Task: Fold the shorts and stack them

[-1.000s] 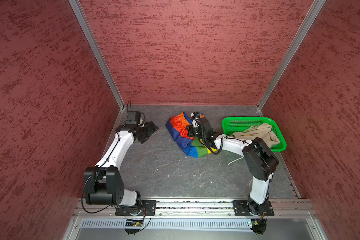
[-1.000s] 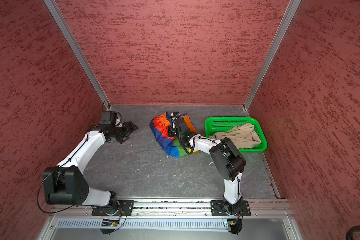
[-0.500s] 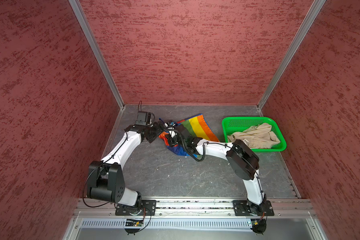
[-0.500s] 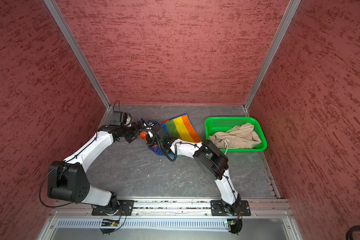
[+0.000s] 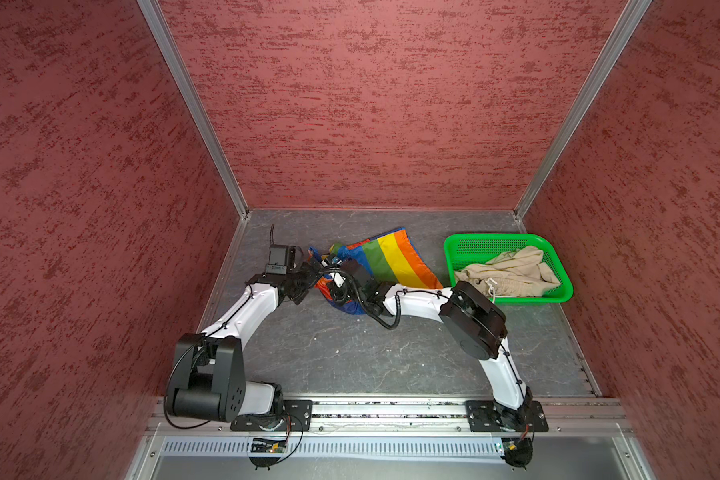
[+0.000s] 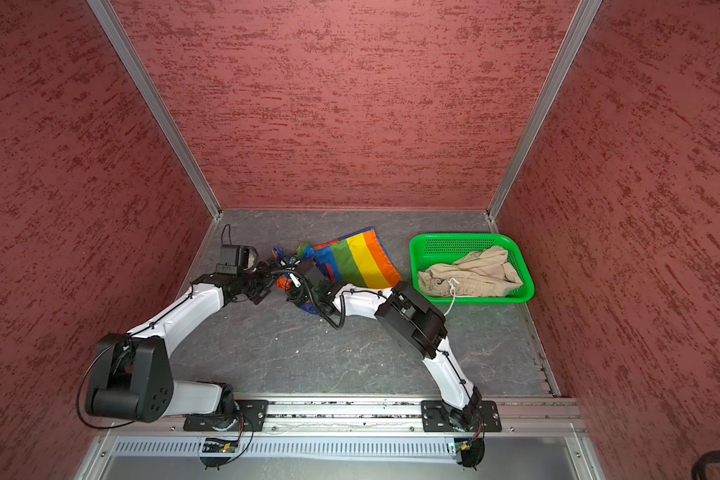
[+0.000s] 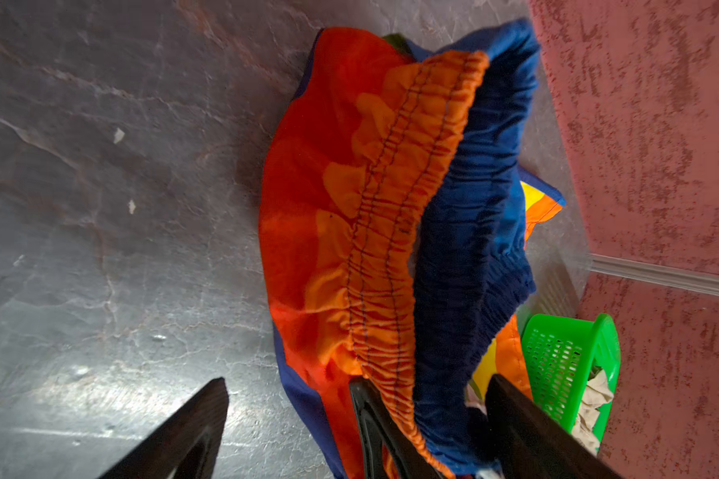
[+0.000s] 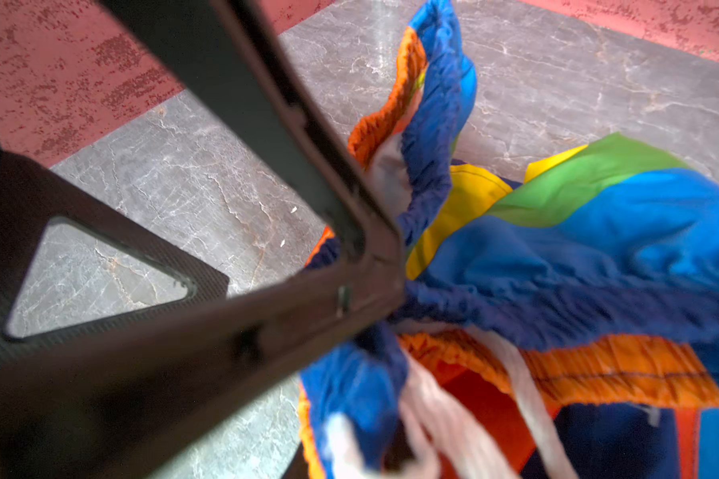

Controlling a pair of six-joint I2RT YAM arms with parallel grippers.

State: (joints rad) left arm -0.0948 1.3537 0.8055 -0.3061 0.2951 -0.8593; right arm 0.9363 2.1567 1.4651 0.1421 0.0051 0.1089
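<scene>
In both top views the rainbow shorts [image 5: 385, 262] lie by the far edge of the table [image 5: 350, 353], the beige shorts [image 5: 512, 270] in the green basket [image 5: 495, 238] at its far right corner. Left wrist: the left gripper [image 7: 356, 377] gapes, released — waistband [image 7: 395, 232] between its jaws. Right wrist: the right gripper [image 8: 374, 269] clenches that waistband.

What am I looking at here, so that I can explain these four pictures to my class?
The machine is a left arm and a right arm, both white, mounted along the near edge of a grey table. Two pictures look down on the whole scene. The other two come from a camera on each arm's wrist. Rainbow-striped shorts lie on the table, and beige shorts sit in a green basket. The right gripper, a two-fingered claw, is pinched shut on the striped shorts' waistband. The left gripper is open beside that waistband and grips nothing.
</scene>
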